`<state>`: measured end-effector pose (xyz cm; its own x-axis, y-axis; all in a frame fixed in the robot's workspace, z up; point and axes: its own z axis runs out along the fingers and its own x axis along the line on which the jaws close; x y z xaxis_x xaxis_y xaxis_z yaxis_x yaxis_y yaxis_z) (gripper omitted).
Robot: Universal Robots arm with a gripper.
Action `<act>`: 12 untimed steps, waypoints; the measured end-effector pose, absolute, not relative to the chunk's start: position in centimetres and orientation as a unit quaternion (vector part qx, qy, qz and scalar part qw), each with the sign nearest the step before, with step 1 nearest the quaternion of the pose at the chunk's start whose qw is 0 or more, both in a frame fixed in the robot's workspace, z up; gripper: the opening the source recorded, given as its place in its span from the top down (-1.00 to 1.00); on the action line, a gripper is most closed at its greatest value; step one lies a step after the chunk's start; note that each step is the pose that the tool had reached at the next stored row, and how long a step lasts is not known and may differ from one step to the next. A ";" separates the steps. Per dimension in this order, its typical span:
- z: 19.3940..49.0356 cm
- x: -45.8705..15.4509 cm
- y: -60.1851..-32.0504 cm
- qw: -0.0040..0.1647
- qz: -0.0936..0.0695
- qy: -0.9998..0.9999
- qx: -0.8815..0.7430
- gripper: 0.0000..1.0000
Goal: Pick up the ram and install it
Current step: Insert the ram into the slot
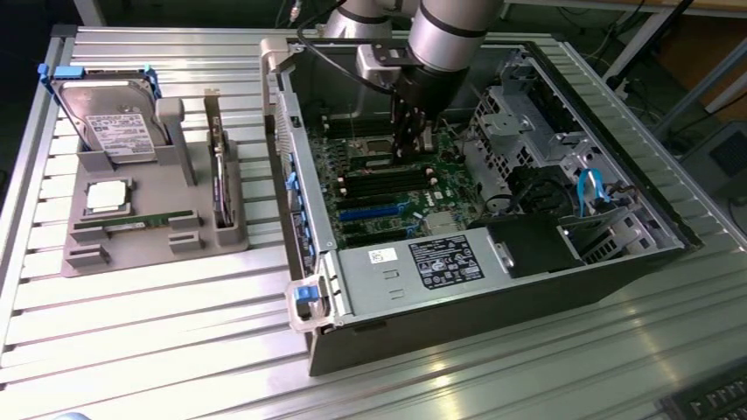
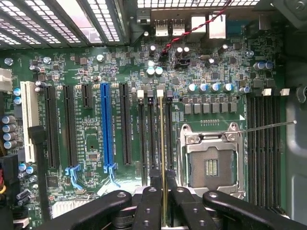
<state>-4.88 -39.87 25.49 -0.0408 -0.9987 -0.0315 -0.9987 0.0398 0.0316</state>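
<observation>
While gripper (image 2: 163,194) clamps one ram (image 2: 162,143) edge-on at motherboard slots (image 2: 143,139), second ram (image 1: 131,223) on edge in tray (image 1: 152,255), one processor (image 1: 105,196) beside it.

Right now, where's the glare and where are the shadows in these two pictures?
Exterior view: strong glare on the metal table, while the computer case is dim inside beneath the gripper. Wrist view: circuit board evenly lit, vent grille washed out, gripper holding the memory stick nearly black.

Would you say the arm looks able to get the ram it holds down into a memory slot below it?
Probably yes: the fingers are shut on the ram, edge-on in line with the empty memory slots beside the processor socket, with nothing seen between them.
</observation>
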 end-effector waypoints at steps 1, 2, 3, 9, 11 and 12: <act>25.3 -4.9 -40.0 0.000 0.022 0.721 -0.693 0.73; 25.1 -4.9 -40.1 0.001 0.022 0.721 -0.693 0.73; 25.0 -4.9 -40.1 0.001 0.022 0.721 -0.693 0.73; 24.9 -4.9 -40.3 0.001 0.022 0.721 -0.693 0.73; 24.9 -4.9 -40.4 0.000 0.022 0.721 -0.693 0.73; 24.8 -4.9 -40.5 0.000 0.022 0.721 -0.692 0.73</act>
<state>-4.89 -40.52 24.84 -0.0412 -0.9987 -0.0316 -0.9987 0.0402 0.0316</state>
